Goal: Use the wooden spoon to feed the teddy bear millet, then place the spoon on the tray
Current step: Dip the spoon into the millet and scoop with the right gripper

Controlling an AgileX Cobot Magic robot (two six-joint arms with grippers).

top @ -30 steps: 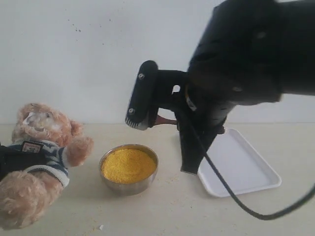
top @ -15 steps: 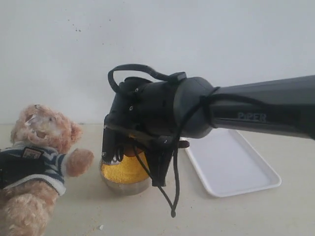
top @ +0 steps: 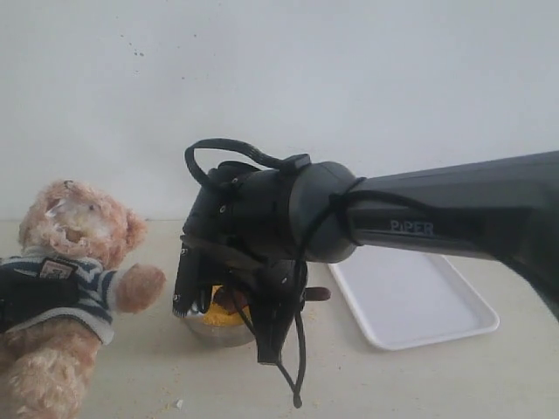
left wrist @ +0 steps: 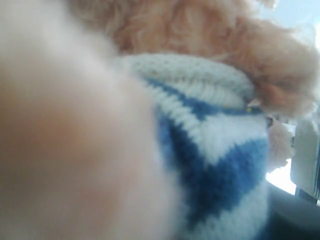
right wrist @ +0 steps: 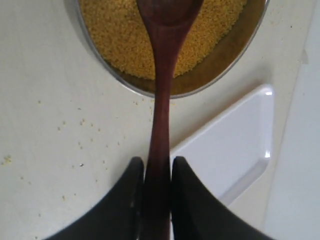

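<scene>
The teddy bear (top: 74, 253) leans upright at the far left; up close its striped shirt (left wrist: 220, 165) and fur fill the left wrist view. My left gripper's fingers are hidden in the plush, and it appears to hold the bear's body. The right gripper (right wrist: 157, 162) is shut on the handle of the wooden spoon (right wrist: 162, 75). The spoon's oval end rests in the millet (right wrist: 115, 35) inside the steel bowl (right wrist: 220, 75). From outside, the right gripper (top: 229, 305) covers most of the bowl (top: 210, 334). The white tray (top: 419, 297) lies to the right, with nothing on it.
The dark right arm (top: 437, 223) stretches across from the right above the tray, with a cable loop (top: 297, 384) hanging near the bowl. Scattered grains (right wrist: 75, 135) dot the beige tabletop. A plain white wall stands behind.
The right arm has swung down and left, bringing the spoon from above the bowl into the millet. The bear has been tipped more upright.
</scene>
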